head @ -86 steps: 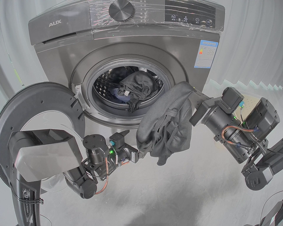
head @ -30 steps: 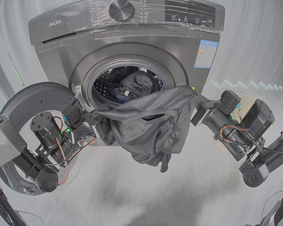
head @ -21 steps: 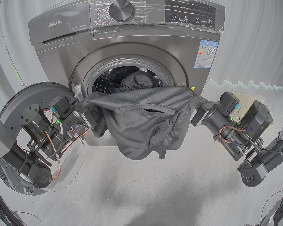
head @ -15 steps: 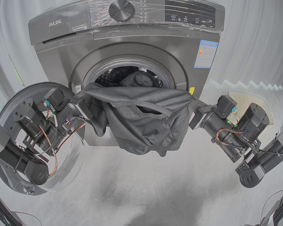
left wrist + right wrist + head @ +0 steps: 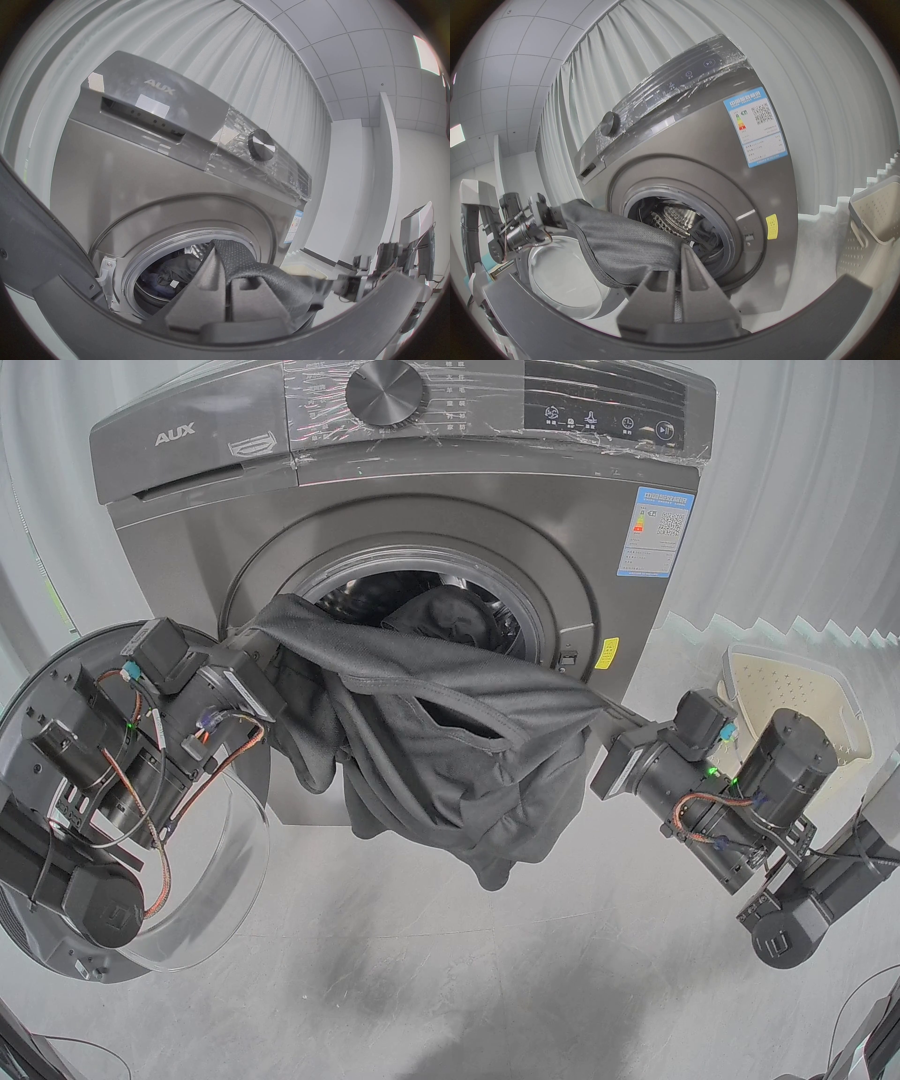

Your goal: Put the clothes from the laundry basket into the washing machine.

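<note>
A: Dark garment (image 5: pixel 441 735), position?
B: It hangs stretched in the air between the two arms, across the front of the washing machine (image 5: pixel 394 501). Its left end is up at the opening's rim. The bulk sags below the opening, clear of the floor (image 5: pixel 450 969).
A: Hands?
B: The left hand (image 5: pixel 255 639) pinches one end beside the opening's left edge. The right hand (image 5: pixel 600 709) pinches the other end, lower, just right of the opening. Each wrist view shows the fingers pressed together on cloth.
A: Surroundings?
B: The door (image 5: pixel 225 866) is swung open at left, behind the left arm. Other dark clothes (image 5: pixel 450 618) lie inside the drum. The cream laundry basket (image 5: pixel 797 688) stands on the floor at right, beyond the right arm.
</note>
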